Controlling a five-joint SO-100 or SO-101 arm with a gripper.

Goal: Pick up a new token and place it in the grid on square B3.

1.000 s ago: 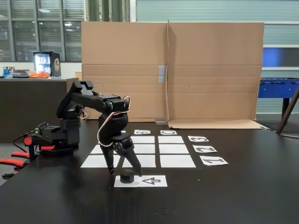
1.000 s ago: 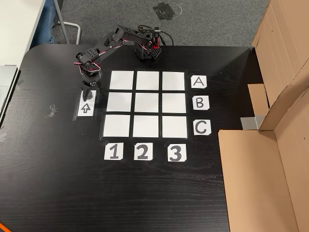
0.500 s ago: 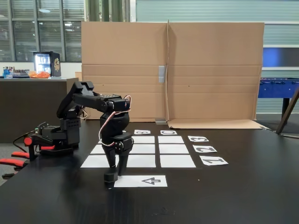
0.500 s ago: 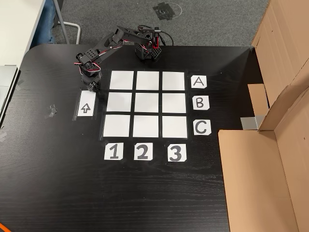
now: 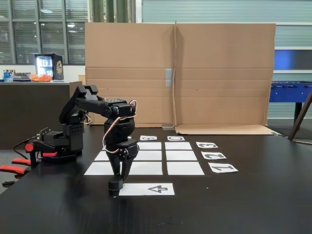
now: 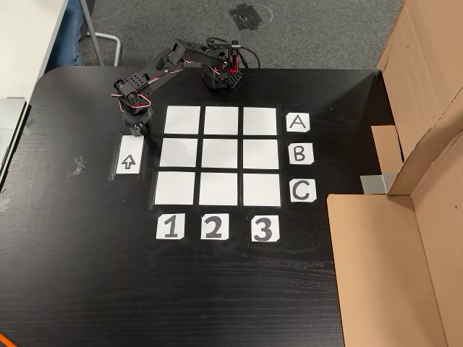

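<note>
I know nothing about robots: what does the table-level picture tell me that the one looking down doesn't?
Table level: the claw is down at the tabletop with its fingers together, at the end of the arrow sheet, and the cardboard wall stands upright behind. Looking down: the grid is laid out as nine squares, and cards A, B and C are readable. Both show the arm, the grid and the arrow sheet.
</note>
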